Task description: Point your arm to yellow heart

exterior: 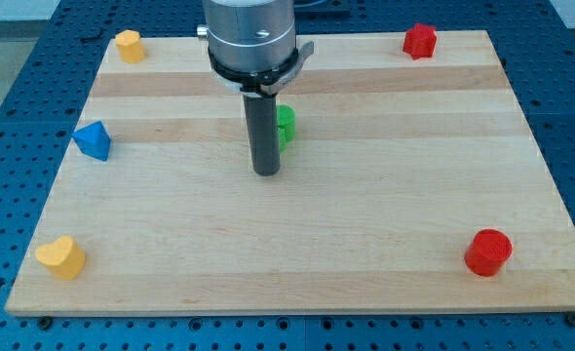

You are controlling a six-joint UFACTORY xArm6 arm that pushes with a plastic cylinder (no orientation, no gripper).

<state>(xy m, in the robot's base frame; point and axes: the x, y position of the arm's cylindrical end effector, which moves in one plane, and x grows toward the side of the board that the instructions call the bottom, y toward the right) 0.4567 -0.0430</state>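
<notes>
The yellow heart [60, 257] lies near the board's bottom left corner. My tip [267, 172] rests on the board a little above and left of its middle, far to the upper right of the yellow heart. A green block [286, 126] sits just behind the rod on its right side, partly hidden by it; its shape cannot be made out.
A yellow block [129, 45] sits at the top left corner. A blue block [93, 140] lies at the left edge. A red block [420, 40] is at the top right, and a red cylinder [488, 253] at the bottom right. The wooden board [365, 224] ends on all sides.
</notes>
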